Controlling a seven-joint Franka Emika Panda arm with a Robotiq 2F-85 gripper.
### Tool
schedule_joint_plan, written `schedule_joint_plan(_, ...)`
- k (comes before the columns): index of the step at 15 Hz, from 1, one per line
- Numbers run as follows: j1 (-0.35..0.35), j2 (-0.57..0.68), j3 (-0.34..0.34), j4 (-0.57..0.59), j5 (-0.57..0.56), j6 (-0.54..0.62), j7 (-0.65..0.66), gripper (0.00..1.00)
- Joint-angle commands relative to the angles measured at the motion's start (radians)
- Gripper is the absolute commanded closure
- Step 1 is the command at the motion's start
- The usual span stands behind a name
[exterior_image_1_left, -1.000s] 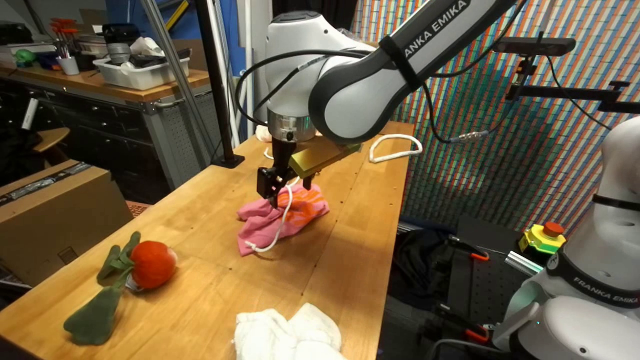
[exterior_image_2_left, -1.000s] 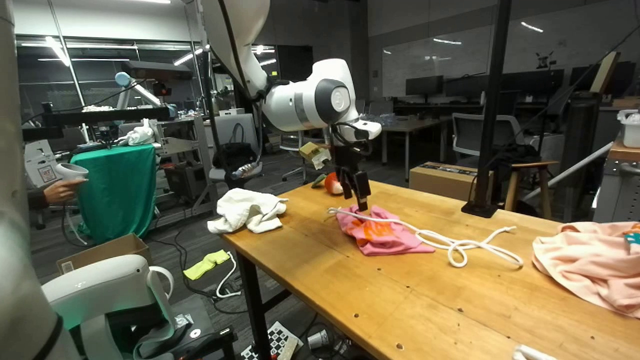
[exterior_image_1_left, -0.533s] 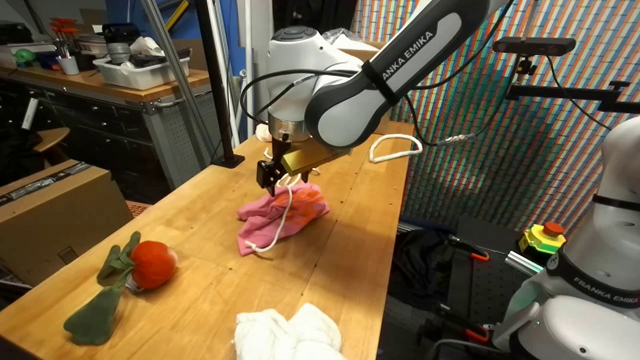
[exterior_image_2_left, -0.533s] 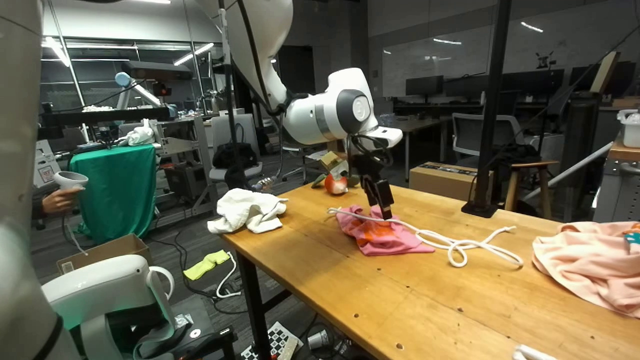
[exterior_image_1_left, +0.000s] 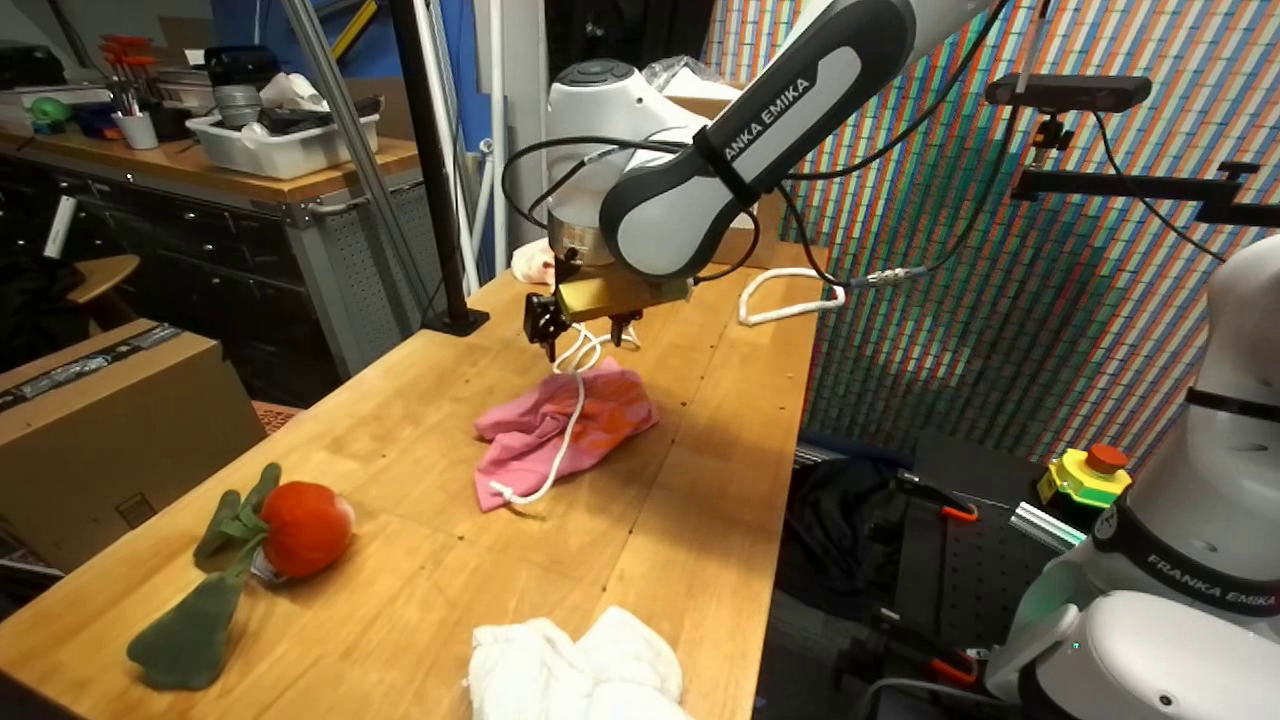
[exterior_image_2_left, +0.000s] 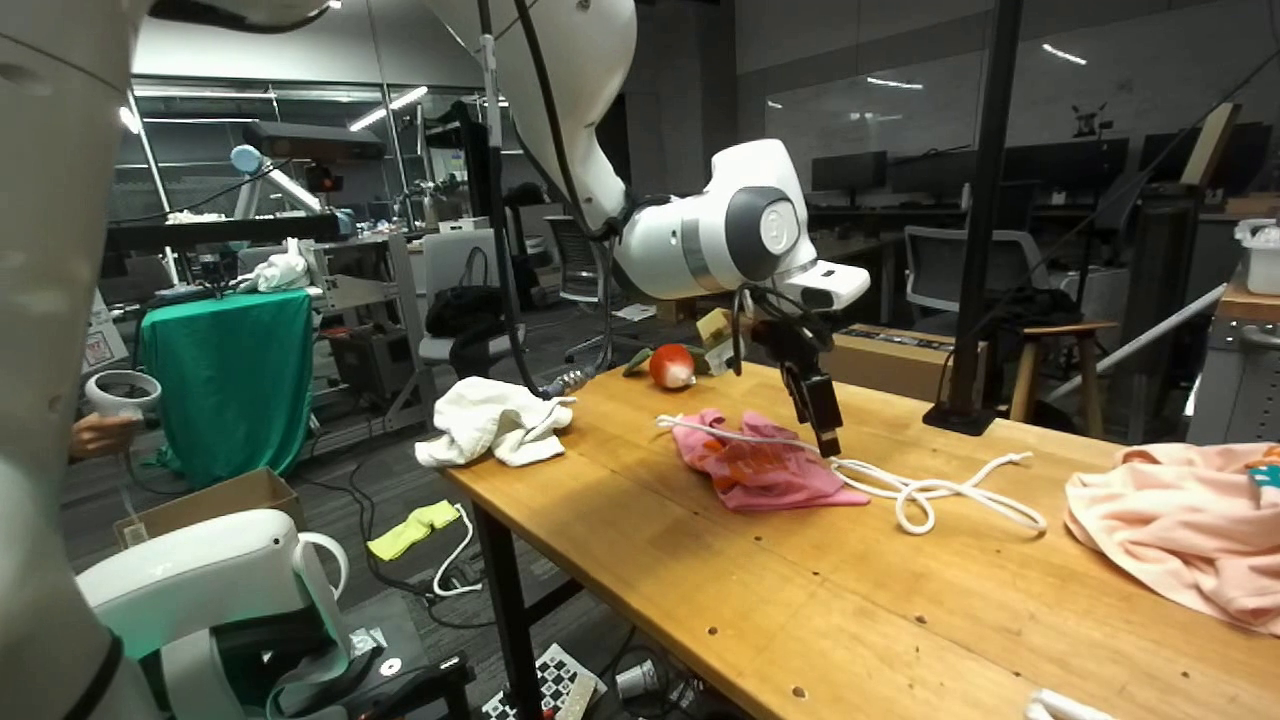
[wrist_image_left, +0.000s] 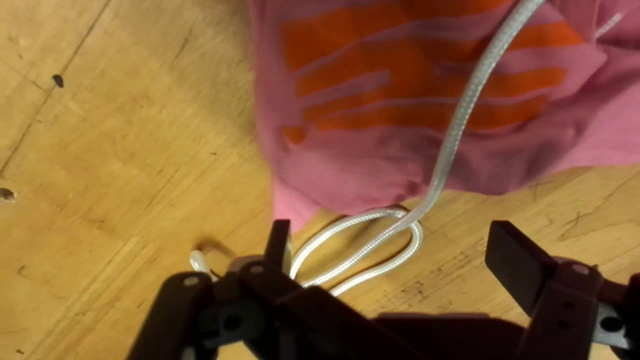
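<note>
In the wrist view your gripper (wrist_image_left: 392, 240) is spread wide with nothing gripped, and loops of white cord (wrist_image_left: 451, 135) lie nearer one of its fingers (wrist_image_left: 276, 245), so centre over a strand and keep the pink cloth (wrist_image_left: 410, 100) out before squeezing. In an exterior view you get what that close-up crops: the whole cloth between the two long edges of the table (exterior_image_1_left: 690, 560), the cord's tip by its near corner. In an exterior view the cord runs on toward the peach cloth (exterior_image_2_left: 1190, 540) at a long edge; whether your fingers touch any strand cannot be told.
</note>
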Motion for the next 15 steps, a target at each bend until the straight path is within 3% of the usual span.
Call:
schedule_joint_plan(1, -0.025, 0.046, -0.009, 0.043, 0.059, 0.015, 0.024, 0.00)
schedule_joint_plan(7, -0.047, 0.098, -0.022, 0.083, 0.139, 0.008, 0.046, 0.00)
schedule_joint_plan(15, -0.043, 0.142, -0.055, 0.122, 0.141, 0.003, 0.106, 0.00)
